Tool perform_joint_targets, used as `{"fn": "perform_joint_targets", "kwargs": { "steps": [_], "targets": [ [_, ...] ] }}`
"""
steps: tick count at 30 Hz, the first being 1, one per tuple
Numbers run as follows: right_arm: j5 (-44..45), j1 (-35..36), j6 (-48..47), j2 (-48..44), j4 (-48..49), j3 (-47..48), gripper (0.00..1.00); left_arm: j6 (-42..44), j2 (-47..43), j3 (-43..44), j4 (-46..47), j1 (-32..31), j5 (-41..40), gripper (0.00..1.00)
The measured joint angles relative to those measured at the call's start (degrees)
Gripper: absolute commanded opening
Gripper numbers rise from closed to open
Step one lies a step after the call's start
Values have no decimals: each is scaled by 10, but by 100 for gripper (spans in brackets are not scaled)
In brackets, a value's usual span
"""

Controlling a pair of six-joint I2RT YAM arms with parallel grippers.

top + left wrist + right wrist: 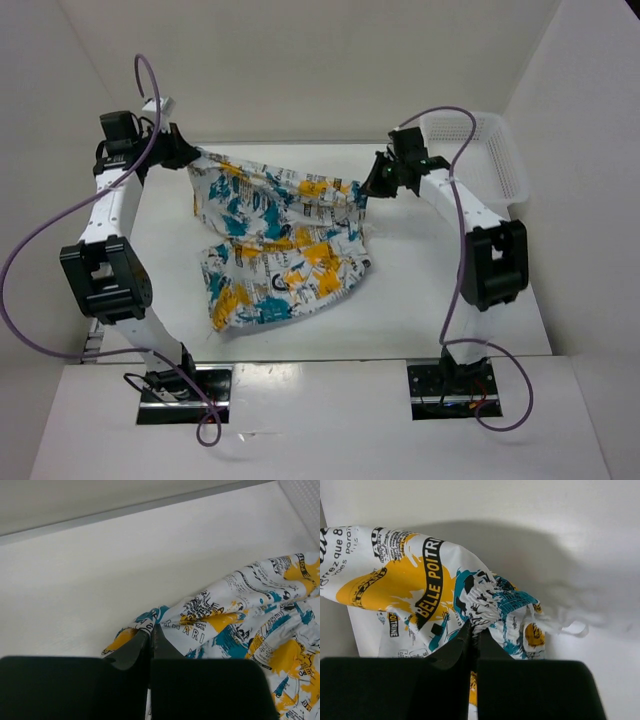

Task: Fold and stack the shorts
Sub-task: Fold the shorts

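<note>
The shorts, white with teal and orange-yellow print, hang stretched between my two grippers, the lower part resting crumpled on the white table. My left gripper is shut on the shorts' top left corner; in the left wrist view its jaws pinch a cloth edge. My right gripper is shut on the top right corner; in the right wrist view the jaws pinch the gathered waistband, with a white drawstring trailing right.
A white plastic mesh basket stands at the back right of the table, behind the right arm. White walls enclose the table at the back and sides. Purple cables loop from both arms.
</note>
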Motion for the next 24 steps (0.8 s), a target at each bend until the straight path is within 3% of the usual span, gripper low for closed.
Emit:
{"fn": "perform_joint_targets", "kwargs": {
  "steps": [6, 11, 24],
  "targets": [
    [-5, -5, -5, 129, 13, 153, 0, 0, 39, 48, 22, -2, 0, 0],
    [-11, -5, -4, 128, 14, 155, 0, 0, 0, 6, 30, -10, 3, 0],
    [-26, -5, -7, -28, 4, -24, 0, 2, -376, -296, -37, -16, 31, 0]
  ]
}}
